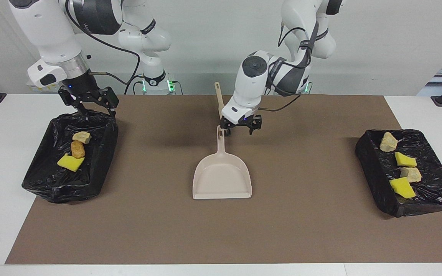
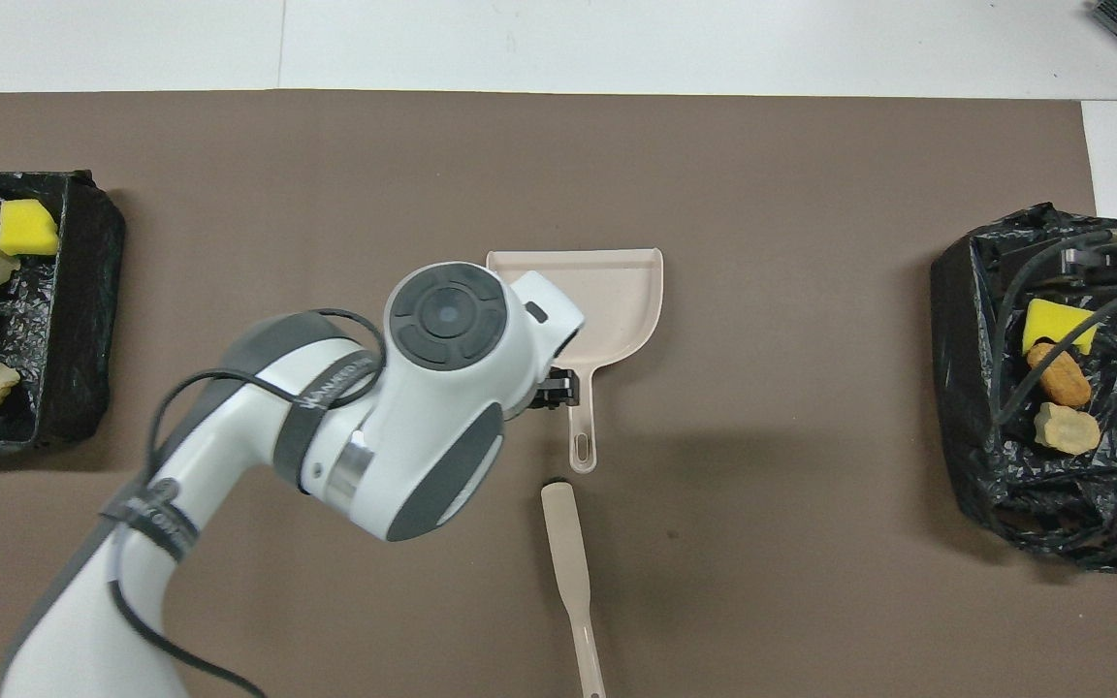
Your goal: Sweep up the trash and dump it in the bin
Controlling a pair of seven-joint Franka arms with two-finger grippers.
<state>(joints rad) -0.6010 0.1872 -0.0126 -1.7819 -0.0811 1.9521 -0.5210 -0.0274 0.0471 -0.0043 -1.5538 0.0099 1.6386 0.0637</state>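
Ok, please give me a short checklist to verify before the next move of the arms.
1. Left gripper open, not gripping the dustpan: ok.
2. Dustpan flat on the mat, empty: ok.
3. Trash all inside the bins, none on the mat: ok.
4. Brush lying free, nearer to the robots than the dustpan: ok.
5. Right gripper open over one bin; clear of it: cannot tell.

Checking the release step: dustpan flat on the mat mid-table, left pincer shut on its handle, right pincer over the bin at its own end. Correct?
One thing is off: the left pincer is not shut on the handle. The facing view shows it open, up beside the handle's end, gripping nothing. The dustpan does lie flat on the mat mid-table, and the right pincer is over the bin at its own end.
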